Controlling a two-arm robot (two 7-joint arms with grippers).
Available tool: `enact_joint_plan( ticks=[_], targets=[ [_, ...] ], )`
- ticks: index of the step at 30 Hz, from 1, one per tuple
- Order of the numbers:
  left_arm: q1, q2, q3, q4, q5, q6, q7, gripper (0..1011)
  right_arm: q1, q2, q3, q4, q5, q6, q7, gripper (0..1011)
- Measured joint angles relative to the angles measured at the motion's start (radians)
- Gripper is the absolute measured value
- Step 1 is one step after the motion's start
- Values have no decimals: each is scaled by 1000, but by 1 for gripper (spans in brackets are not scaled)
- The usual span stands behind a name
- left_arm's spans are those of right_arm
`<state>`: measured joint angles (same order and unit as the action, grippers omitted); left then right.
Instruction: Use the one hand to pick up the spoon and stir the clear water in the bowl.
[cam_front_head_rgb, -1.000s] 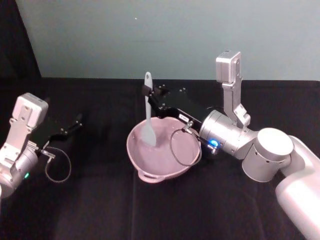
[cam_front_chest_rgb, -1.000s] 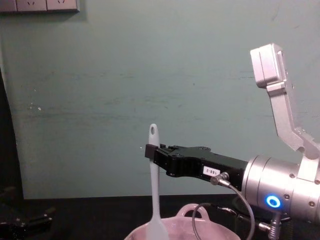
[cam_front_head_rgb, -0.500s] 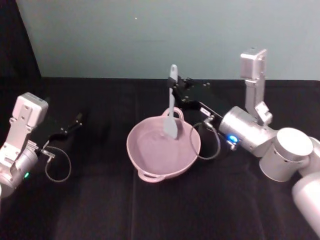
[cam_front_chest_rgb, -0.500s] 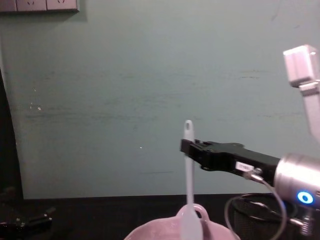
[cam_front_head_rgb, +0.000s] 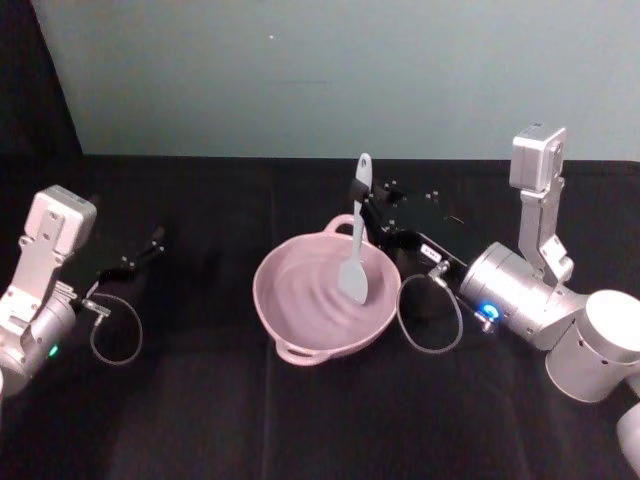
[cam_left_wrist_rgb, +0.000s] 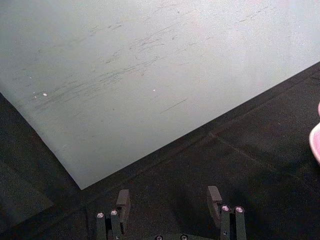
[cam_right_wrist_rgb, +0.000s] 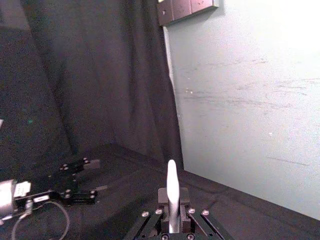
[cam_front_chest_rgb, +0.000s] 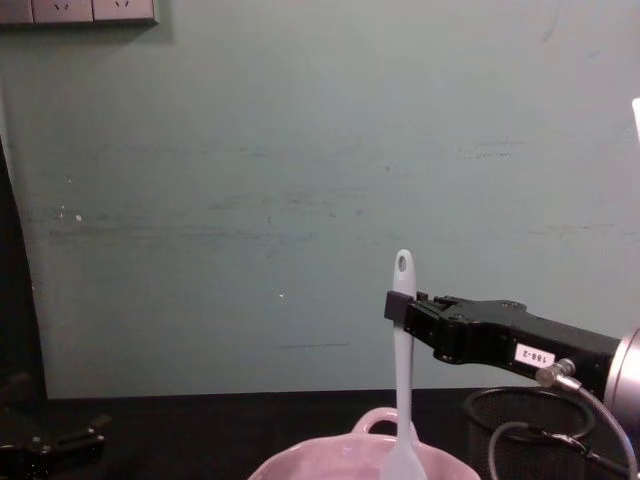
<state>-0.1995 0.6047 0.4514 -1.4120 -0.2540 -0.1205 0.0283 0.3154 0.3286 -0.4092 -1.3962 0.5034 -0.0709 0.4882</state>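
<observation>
Your right gripper (cam_front_head_rgb: 360, 198) pinches the spoon (cam_front_head_rgb: 354, 250) high on its handle and holds it upright. The blade is down in the clear water (cam_front_head_rgb: 310, 295), right of centre in the bowl (cam_front_head_rgb: 263, 292). It stands near the right wall with a gap left, and open water lies to its left and toward you. A black mesh cup (cam_front_chest_rgb: 492, 412) sits just beside the bowl, under the gripper. The left gripper (cam_front_head_rgb: 152, 243) is parked well to the left, fingers spread. A second ago the blade stood left of centre; it has swept rightward, and ripples now mark the water.
</observation>
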Motion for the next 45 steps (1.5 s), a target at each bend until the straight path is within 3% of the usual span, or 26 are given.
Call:
enact_joint_plan(
  ticks=[10, 17, 19, 27, 36, 45],
  targets=[
    [0, 0, 0, 0, 0, 0, 0, 1011, -13, -4, -33, -40, 3, 12, 19, 124],
    [0, 0, 0, 0, 0, 0, 0, 1011, 40, -47, -68, 31, 2, 10, 40, 124],
    [0, 0, 0, 0, 0, 0, 0, 1011, 76, -72, -83, 80, 2, 6, 53, 124],
    [0, 0, 0, 0, 0, 0, 0, 1011, 155, -119, -101, 196, -5, -16, 73, 124],
    [0, 0, 0, 0, 0, 0, 0, 1011, 184, -120, -75, 248, -10, -32, 65, 124],
    [0, 0, 0, 0, 0, 0, 0, 1011, 136, -67, -25, 187, -11, -28, 27, 124]
  ],
)
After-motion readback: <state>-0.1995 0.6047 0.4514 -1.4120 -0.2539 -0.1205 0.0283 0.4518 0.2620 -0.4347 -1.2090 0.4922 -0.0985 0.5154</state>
